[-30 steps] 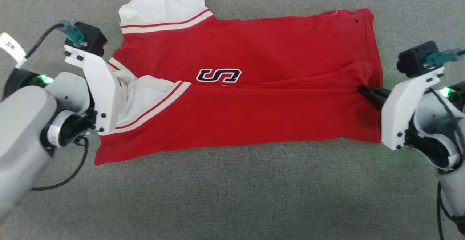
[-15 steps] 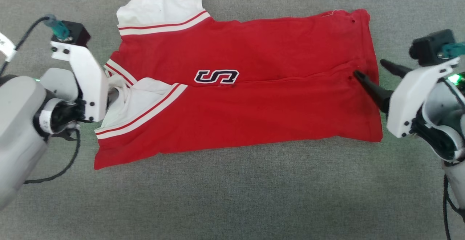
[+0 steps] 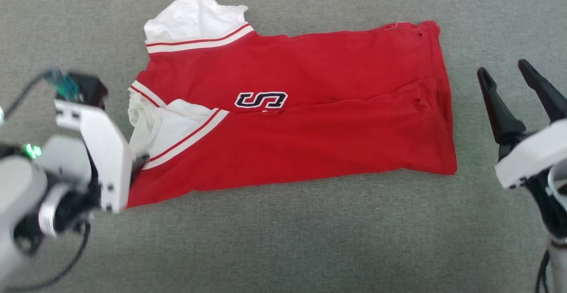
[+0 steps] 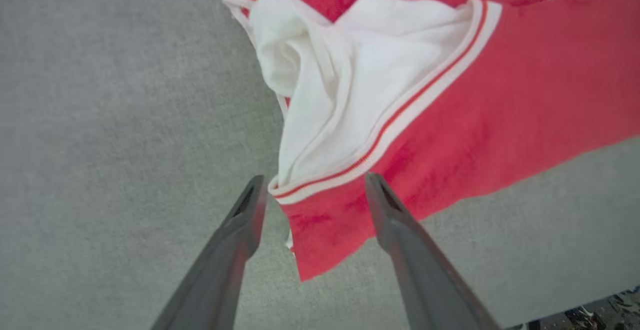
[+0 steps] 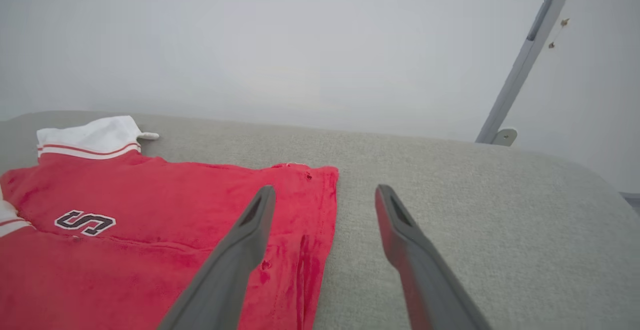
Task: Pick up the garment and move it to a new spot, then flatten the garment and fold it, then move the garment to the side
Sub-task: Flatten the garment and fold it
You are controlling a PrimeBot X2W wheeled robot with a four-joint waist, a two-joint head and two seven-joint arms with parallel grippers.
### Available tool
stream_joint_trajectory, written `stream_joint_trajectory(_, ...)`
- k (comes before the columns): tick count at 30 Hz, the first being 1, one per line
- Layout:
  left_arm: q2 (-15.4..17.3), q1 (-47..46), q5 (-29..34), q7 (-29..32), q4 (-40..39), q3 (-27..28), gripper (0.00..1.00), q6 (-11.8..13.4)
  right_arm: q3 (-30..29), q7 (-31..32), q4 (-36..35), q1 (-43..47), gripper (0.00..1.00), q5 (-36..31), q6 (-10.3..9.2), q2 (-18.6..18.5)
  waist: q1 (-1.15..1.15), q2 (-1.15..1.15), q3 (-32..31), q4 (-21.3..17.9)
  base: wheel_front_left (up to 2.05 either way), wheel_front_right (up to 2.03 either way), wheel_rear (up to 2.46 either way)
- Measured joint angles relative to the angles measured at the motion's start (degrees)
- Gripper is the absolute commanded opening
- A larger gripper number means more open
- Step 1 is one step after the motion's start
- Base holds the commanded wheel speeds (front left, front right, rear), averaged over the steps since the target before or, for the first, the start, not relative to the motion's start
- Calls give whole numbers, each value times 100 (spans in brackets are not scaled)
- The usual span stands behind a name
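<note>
The garment [image 3: 301, 120] is lying folded lengthwise on the grey counter [image 3: 283, 248]. Its long axis is running left-right across the head view, with 1 "S" [image 3: 261, 100] showing at the fold line.

Nearer one is the left hand [image 4: 315, 179]: it is sitting wide open, gripping nothing, fingers straddling the near-left corner right at the striped trim [image 4: 390, 120]. The right hand [image 3: 504, 69] is also gaping fully and empty, hovering off the right hem, apart from the cloth.

A white sleeve [image 3: 195, 18] is sticking out past the far-left corner, and bunched white cloth [image 4: 320, 70] is bulging at the left end. I'm reading both as needing tidying before the next fold.

A pole [image 5: 525, 60] is standing well behind the counter, not interfering.
</note>
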Motion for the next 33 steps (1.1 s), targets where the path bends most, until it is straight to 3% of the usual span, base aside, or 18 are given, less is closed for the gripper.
stream_joint_trajectory(7, 403, 704, -170, -1, -705, -81, 100, 658, -450, -247, -605, 630, 100, -450, 0, 745, 0, 0, 50, -195, 0, 0, 0)
stream_joint_trajectory(12, 391, 887, -218, -245, -455, -56, 100, 725, -485, -58, -817, 933, 100, -494, 0, 1001, 0, 0, 145, -324, 0, 0, 0)
stream_joint_trajectory(15, 252, 947, -267, -392, -154, -40, 100, 625, -467, 224, -835, 1076, 100, -417, -1, 1101, 0, 0, 202, -381, 0, 0, 0)
stream_joint_trajectory(16, 230, 945, -264, -407, -60, -47, 87, 560, -432, 350, -806, 1124, 100, -369, 0, 1101, 0, 0, 217, -397, 0, 0, 0)
stream_joint_trajectory(17, 215, 945, -270, -399, 12, -58, 87, 483, -415, 460, -768, 1157, 100, -319, 0, 1103, 0, 0, 233, -412, 0, 0, 0)
stream_joint_trajectory(18, 180, 944, -321, -381, 89, -51, 36, 407, -400, 573, -733, 1171, 100, -269, -1, 1102, 0, 0, 252, -425, 0, 0, 0)
stream_joint_trajectory(19, 144, 937, -367, -380, 174, -32, 0, 359, -374, 692, -706, 1171, 100, -216, -1, 1103, 0, 0, 268, -434, 0, 0, 0)
stream_joint_trajectory(24, -43, 818, -379, -367, 446, -32, 0, 160, -286, 1329, -326, 938, 100, -30, -1, 1091, 0, 0, 325, -420, 0, 0, 0)
stream_joint_trajectory(33, -241, 671, -342, -347, 531, -58, 0, 67, 46, 2449, 577, 279, 100, 8, 0, 931, 0, 0, 408, -229, 0, 0, 0)
